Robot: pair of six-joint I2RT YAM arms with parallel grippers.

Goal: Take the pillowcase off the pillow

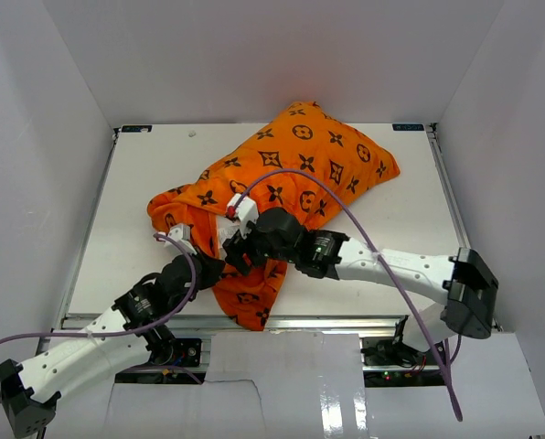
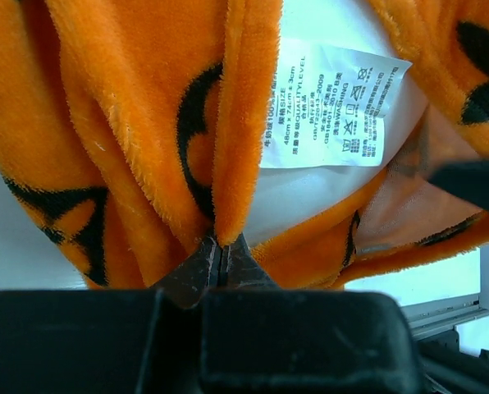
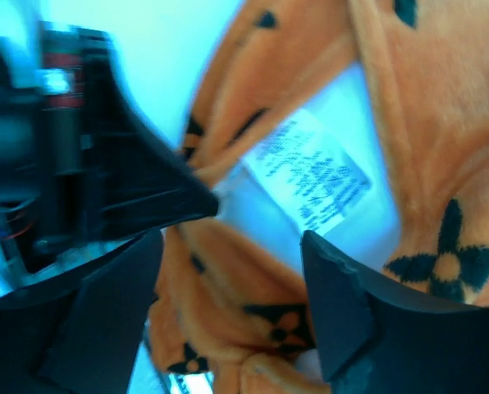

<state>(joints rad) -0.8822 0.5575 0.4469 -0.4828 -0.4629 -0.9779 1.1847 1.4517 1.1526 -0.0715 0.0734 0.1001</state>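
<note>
Your left gripper (image 2: 220, 264) is pinched tight on a fold of the pillowcase (image 1: 300, 165), low in the centre of the left wrist view. Your right gripper (image 3: 228, 279) stands wide, gripping nothing. Between its fingers you see orange cloth and the white pillow (image 2: 310, 195) with its care label (image 2: 331, 103). The bundle lies mid-frame on the table (image 1: 135, 192).

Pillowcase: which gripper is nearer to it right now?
Left. The left gripper is shut on a fold of the pillowcase; the right gripper hangs open at the fabric, clamping nothing.
</note>
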